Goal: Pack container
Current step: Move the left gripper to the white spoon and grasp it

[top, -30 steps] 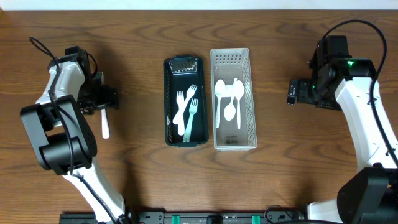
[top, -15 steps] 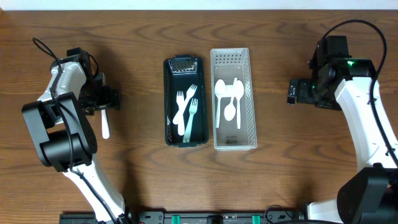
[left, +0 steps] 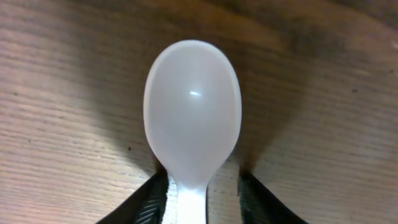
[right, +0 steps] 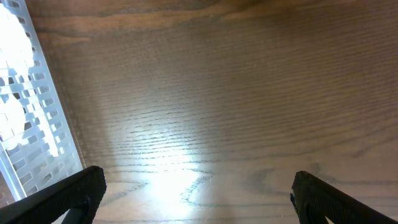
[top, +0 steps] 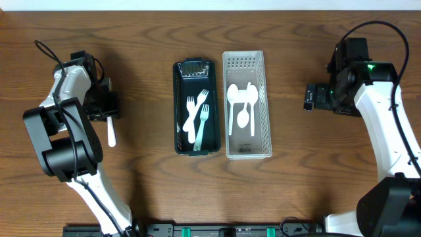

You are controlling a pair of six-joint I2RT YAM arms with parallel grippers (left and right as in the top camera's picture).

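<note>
Mostly packed, I'd say: forks (top: 200,118) lie in dark tray (top: 177,105), spoons (top: 242,108) in white basket (top: 266,105) just at its 3 o'clock. One loose spoon (left: 191,118) lies on table at 9 o'clock, well apart from both. L gripper (left: 202,186) straddles its neck; can't tell if clamped. R gripper (right: 196,186) at 3 o'clock, jaws wide apart, empty. To do: move spoon into basket w/ the rest

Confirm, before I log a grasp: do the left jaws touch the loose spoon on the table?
Cannot tell. In the left wrist view the left gripper straddles the neck of the spoon. Wood shows on one side, and the other jaw meets the handle's edge, so contact is unclear.
</note>
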